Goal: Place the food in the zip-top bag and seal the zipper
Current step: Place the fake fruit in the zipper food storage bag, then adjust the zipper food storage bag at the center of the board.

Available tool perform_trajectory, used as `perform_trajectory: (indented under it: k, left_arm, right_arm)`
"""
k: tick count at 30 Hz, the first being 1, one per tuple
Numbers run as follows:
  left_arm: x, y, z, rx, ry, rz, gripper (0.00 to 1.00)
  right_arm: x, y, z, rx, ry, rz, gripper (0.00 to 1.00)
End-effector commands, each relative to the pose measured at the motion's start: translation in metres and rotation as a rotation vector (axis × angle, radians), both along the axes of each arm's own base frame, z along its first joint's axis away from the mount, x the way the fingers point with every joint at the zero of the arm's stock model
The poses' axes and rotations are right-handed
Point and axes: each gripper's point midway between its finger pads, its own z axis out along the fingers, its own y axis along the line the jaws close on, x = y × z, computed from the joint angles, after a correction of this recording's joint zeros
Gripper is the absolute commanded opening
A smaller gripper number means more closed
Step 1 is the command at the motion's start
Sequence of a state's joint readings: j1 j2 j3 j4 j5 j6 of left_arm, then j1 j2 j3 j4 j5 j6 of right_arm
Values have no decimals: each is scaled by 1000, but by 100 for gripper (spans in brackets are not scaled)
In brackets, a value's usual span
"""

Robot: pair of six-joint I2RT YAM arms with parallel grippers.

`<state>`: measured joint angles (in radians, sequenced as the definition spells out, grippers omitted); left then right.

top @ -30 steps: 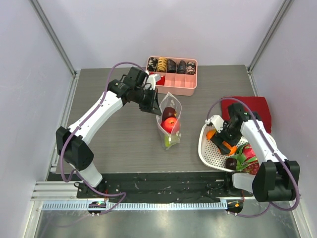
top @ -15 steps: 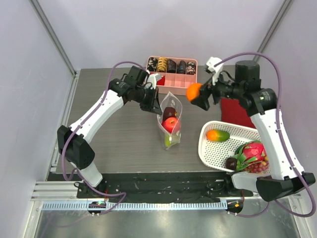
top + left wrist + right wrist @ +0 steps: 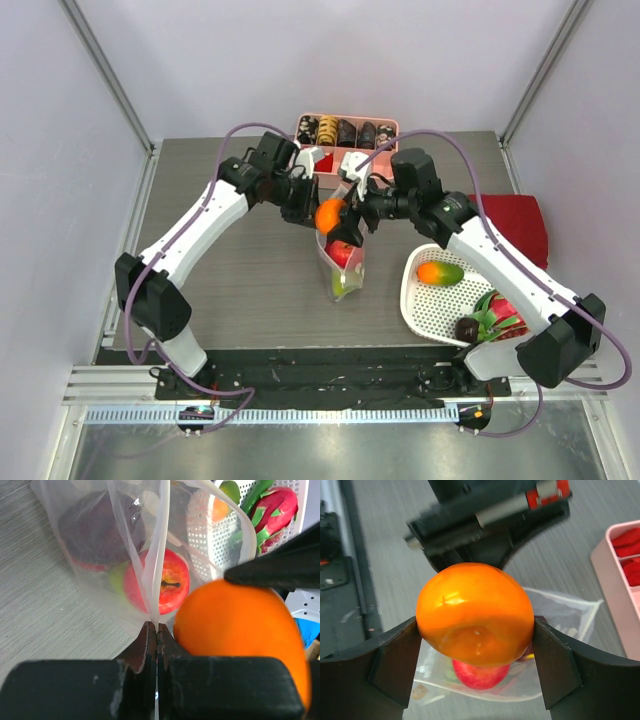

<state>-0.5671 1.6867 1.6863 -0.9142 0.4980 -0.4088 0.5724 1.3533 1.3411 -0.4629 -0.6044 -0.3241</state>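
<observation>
The clear zip-top bag point(image 3: 345, 268) stands open at mid-table, holding a red apple point(image 3: 344, 253), a dark fruit and a green pear point(image 3: 338, 288). My left gripper point(image 3: 307, 212) is shut on the bag's top edge, pinching the whitish zipper strip point(image 3: 161, 555) between its jaws point(image 3: 156, 630). My right gripper point(image 3: 336, 220) is shut on an orange round fruit point(image 3: 475, 612) and holds it just above the bag's mouth, right next to the left gripper. The apple point(image 3: 480, 676) shows directly below the fruit. In the left wrist view the orange fruit point(image 3: 240, 630) fills the lower right.
A white perforated basket point(image 3: 425, 305) at the right holds an orange-green fruit point(image 3: 440, 272), a pink dragon fruit point(image 3: 500, 308) and dark pieces. A pink compartment tray point(image 3: 350, 165) stands at the back. A red cloth point(image 3: 515, 215) lies at the right.
My right arm lifted the orange fruit out of the basket and carried it left, to just above the bag's mouth. The left gripper kept hold of the bag's edge.
</observation>
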Motion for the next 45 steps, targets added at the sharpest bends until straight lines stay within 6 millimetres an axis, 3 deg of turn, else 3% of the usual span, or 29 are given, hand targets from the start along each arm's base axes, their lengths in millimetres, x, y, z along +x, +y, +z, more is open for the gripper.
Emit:
perform_trajectory:
  k: [1,4,8,12,17,20,21,27,33,36,37,39,40,43,44,45]
  left_arm:
    - [-7,-6,22,-65,-26,-43,0]
    - [-8,-6,21,-69,-18,-47,0]
    - [-7,-4,22,-73,-16,-44,0]
    - [-6,-2,25,-87,-9,-36,0]
    - [-5,-4,41,-132,-34,-47,0]
    - [-6,-5,53,-149,-69,-59,0]
    - [-6,-5,56,-151,-77,-59,0]
    - [-11,-3,46,-140,-49,-64,0]
    - [-12,-1,42,-140,-46,-56,0]
    - [-13,2,42,-128,-59,-55,0]
    - [-14,3,42,-126,-59,-55,0]
    - [-15,4,44,-125,-73,-59,0]
    - [-17,5,48,-129,-72,-62,0]
    - [-32,-2,90,-209,-159,-128,0]
    - [-34,0,100,-206,-209,-135,0]
    - [-35,2,105,-189,-272,-153,0]
  right_arm:
    - [28,-4,8,-21,-192,-67,79]
    - [36,-8,5,-32,-217,-109,99]
    - [41,-17,21,-19,-242,-185,99]
    - [29,-25,58,59,-239,-233,100]
    - [24,-45,72,86,-209,-350,99]
    - [30,-61,62,50,-160,-458,93]
    - [27,-64,50,18,-114,-467,92]
    - [12,-56,3,21,88,-444,85]
    - [26,-60,-31,-56,115,-492,85]
    - [23,-63,-48,-109,140,-487,75]
    - [19,-62,-51,-111,156,-475,52]
    - [11,-56,-48,-93,182,-430,21]
    - [9,-53,-41,-75,183,-416,1]
    - [-2,-33,17,72,176,-320,1]
    - [-4,-25,48,146,168,-295,1]
    - [-8,-20,60,172,169,-264,1]
